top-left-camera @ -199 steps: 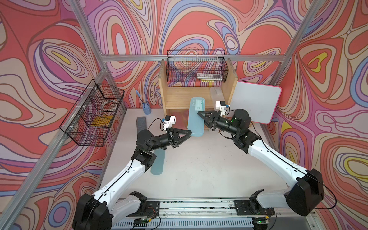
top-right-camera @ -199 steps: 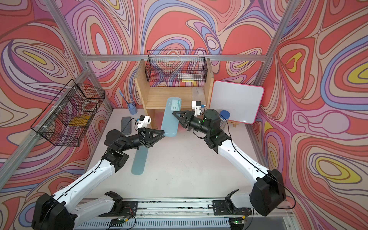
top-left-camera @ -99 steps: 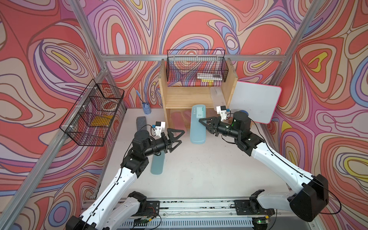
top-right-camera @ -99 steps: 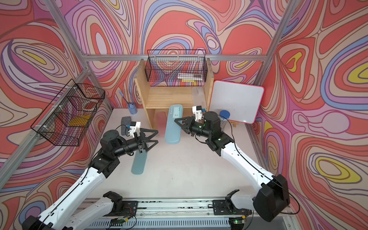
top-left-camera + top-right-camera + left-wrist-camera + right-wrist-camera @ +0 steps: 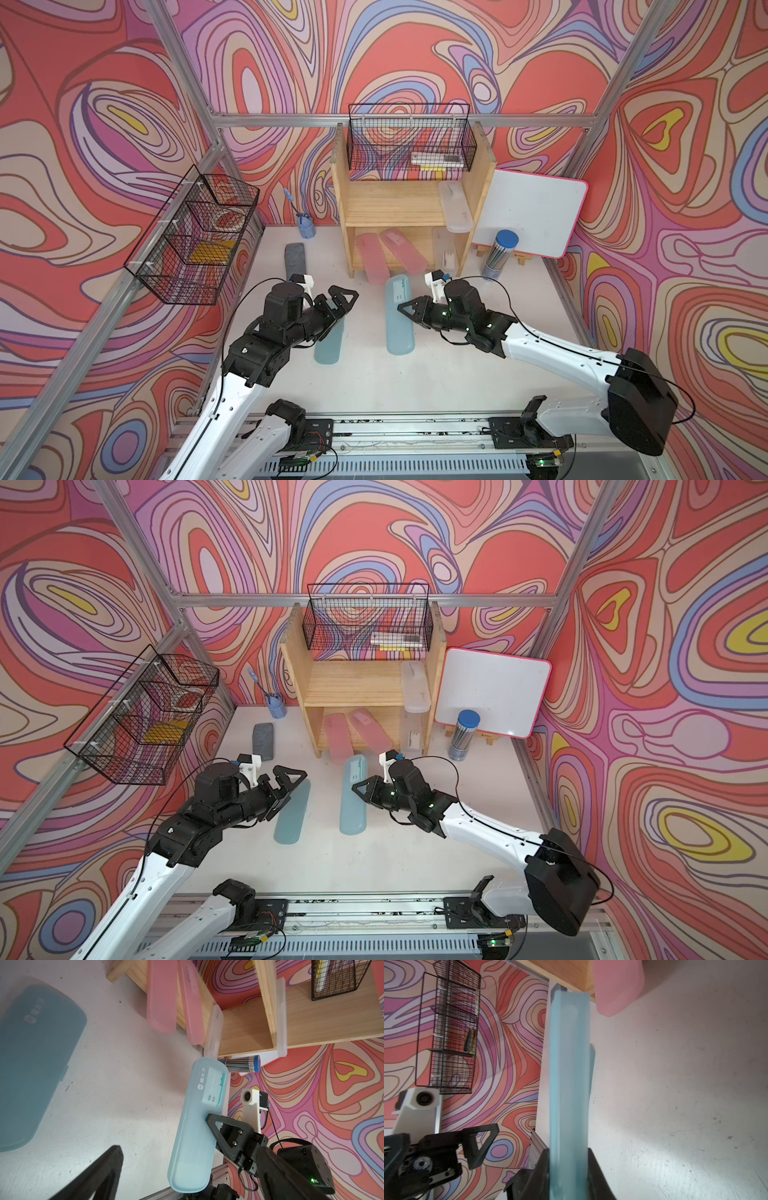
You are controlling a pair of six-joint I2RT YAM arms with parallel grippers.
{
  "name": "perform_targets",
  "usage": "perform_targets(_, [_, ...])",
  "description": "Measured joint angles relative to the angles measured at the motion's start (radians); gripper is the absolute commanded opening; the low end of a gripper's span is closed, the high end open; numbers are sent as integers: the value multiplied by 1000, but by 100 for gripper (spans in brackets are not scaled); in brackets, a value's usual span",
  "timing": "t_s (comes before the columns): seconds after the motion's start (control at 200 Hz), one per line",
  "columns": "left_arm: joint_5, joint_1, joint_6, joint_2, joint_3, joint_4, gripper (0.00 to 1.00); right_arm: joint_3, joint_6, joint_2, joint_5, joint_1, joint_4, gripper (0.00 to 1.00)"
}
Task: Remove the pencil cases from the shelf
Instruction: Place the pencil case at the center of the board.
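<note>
2 of 6 out | teal translucent case [image 5: 328, 350] flat on white counter [image 5: 374, 399] | second teal case [image 5: 398, 322] clamped in right fingers [image 5: 599, 1176] | left fingers [image 5: 113, 1159] wide, empty | pink cases [image 5: 372, 257], frosted clear cases [image 5: 455, 205] left on wooden shelf [image 5: 390, 208]

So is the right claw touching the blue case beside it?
Touching. In the right wrist view the right gripper squeezes the teal case from both sides.
</note>
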State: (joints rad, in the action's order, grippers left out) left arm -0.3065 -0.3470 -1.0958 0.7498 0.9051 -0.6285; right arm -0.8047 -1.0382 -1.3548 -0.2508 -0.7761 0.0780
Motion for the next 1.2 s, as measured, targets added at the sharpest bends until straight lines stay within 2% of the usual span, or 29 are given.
perform_targets(0.501, [111, 0, -11, -94, -7, -116, 99, -93, -25, -377, 110, -149, 232, 23])
perform_targets(0.781, [134, 0, -24, -139, -23, -159, 99, -175, -87, -540, 166, -168, 305, 23])
perform_targets(0.996, [148, 0, -31, -164, -31, -175, 99, -241, -135, -623, 174, -182, 332, 23])
perform_targets(1.202, [154, 0, -39, -168, -41, -184, 99, -266, -163, -636, 175, -188, 331, 23])
